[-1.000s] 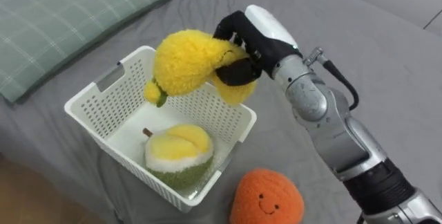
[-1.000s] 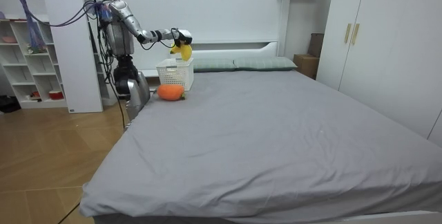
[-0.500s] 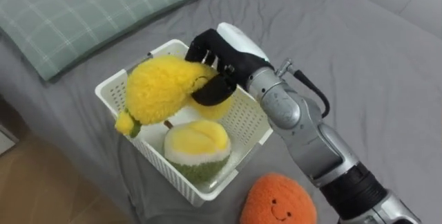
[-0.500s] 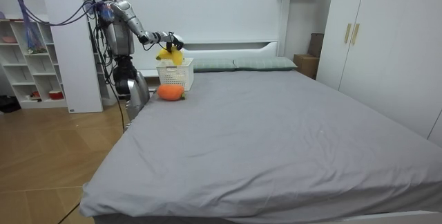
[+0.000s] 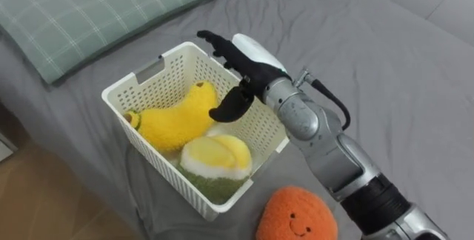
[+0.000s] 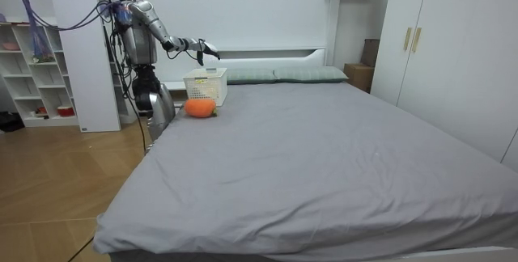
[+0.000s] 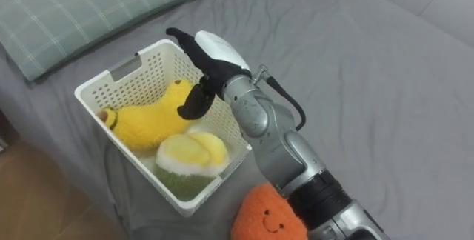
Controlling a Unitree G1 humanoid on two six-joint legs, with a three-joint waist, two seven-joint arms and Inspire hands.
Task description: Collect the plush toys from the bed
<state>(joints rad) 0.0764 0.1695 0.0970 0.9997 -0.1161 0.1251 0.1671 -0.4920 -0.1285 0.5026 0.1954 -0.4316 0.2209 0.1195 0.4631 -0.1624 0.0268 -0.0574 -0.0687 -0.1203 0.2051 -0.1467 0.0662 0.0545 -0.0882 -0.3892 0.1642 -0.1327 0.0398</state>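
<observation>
The basket (image 5: 129, 84) is white with a lattice pattern, the long plush (image 5: 174, 118) is yellow with a green tip, and the round plush (image 5: 215, 158) is yellow and white over green. The smiley plush (image 5: 296, 214) is orange, the bed sheet (image 5: 385, 84) plain grey, the pillow (image 5: 89, 10) pale green plaid, and the right hand (image 5: 248, 73) black and white.

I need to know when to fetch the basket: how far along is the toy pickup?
Done: the yellow plush and the yellow-green plush lie in the white basket. In hand: nothing; the right hand hovers open above the basket. Left: the orange plush sits on the bed beside the basket.
</observation>
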